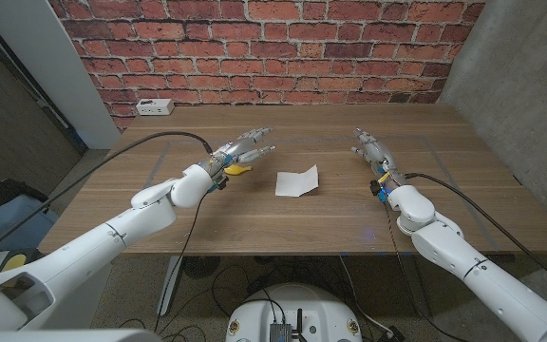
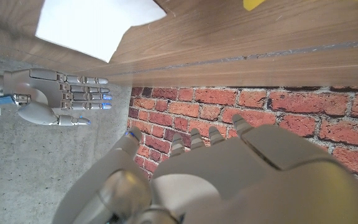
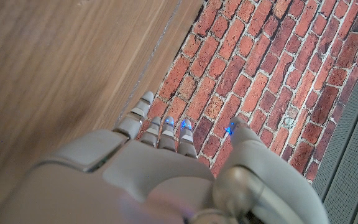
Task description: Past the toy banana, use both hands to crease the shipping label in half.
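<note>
Brick wall point(image 1: 283, 52) backs a wooden worktop point(image 1: 254, 223), and the white shipping label point(image 1: 298, 180) lies bent on it between the two hands, nearer the left hand point(image 1: 243, 149) than the right hand point(image 1: 370, 147). Both hands hold nothing, with fingers extended and spread apart. The toy banana point(image 1: 239, 170) sits just beneath the left hand's wrist side, with the label beyond it toward the right hand.

By its look the label is a thin, light sheet, soft enough to buckle and likely to slide on the smooth wood, so one hand would probably have to pin one edge while the other lifts the opposite edge or a corner and presses the crease. One corner seems slightly raised, which may offer a place to get fingertips under.

From the head camera the whole layout reads at once. The left wrist camera adds the right hand point(image 2: 55, 96) side-on, with fingers straight, and the label point(image 2: 95, 25) ahead of its own fingers. The right wrist camera gives the right hand's palm side over bare wood and brick.
</note>
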`<state>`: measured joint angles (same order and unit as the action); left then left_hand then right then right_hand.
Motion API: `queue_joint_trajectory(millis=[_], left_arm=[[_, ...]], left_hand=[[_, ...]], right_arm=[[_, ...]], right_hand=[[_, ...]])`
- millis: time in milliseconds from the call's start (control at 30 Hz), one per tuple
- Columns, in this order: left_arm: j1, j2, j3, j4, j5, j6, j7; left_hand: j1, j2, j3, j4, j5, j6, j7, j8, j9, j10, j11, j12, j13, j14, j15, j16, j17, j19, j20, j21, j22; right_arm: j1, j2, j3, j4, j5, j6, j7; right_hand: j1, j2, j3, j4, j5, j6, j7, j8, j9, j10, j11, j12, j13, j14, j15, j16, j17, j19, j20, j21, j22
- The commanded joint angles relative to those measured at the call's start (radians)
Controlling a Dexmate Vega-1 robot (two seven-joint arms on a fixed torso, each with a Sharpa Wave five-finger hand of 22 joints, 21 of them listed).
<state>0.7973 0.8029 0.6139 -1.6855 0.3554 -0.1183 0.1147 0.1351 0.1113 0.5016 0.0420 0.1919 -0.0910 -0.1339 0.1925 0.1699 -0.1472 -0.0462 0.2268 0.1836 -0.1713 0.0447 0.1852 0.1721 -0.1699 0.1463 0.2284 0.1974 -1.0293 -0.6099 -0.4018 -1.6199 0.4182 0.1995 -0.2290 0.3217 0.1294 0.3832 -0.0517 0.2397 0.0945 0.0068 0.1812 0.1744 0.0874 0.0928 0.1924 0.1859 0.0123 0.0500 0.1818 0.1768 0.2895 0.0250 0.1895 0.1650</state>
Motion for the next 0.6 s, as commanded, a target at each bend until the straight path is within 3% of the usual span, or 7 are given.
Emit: queue_joint_trajectory(millis=[33,600], left_arm=[[0.005,0.012,0.009,-0.029,0.012,0.032,-0.057],[0.009,0.025,0.019,-0.046,0.023,0.037,-0.095]], left_hand=[[0.018,0.0,0.003,-0.011,-0.003,0.016,-0.002,0.008,0.006,0.015,0.002,0.007,0.004,-0.045,-0.007,0.003,0.002,-0.026,0.0,0.004,0.004],[0.029,0.001,0.007,-0.021,-0.006,0.025,0.001,0.006,0.006,0.02,0.003,0.005,0.005,-0.038,-0.008,0.003,0.002,-0.03,0.001,0.002,0.004]], right_arm=[[-0.029,-0.013,-0.008,-0.051,-0.044,-0.038,-0.042],[-0.057,-0.024,-0.014,-0.11,-0.08,-0.077,-0.075]], right_hand=[[0.017,0.002,0.003,-0.007,-0.004,0.001,-0.005,0.004,0.005,-0.01,0.002,0.001,0.004,-0.003,0.0,0.006,0.003,-0.003,-0.001,0.002,0.006],[0.02,0.007,0.003,-0.012,-0.015,-0.002,-0.007,0.004,0.006,-0.011,0.0,0.001,0.004,-0.004,-0.002,0.007,0.005,-0.004,-0.003,0.002,0.006]])
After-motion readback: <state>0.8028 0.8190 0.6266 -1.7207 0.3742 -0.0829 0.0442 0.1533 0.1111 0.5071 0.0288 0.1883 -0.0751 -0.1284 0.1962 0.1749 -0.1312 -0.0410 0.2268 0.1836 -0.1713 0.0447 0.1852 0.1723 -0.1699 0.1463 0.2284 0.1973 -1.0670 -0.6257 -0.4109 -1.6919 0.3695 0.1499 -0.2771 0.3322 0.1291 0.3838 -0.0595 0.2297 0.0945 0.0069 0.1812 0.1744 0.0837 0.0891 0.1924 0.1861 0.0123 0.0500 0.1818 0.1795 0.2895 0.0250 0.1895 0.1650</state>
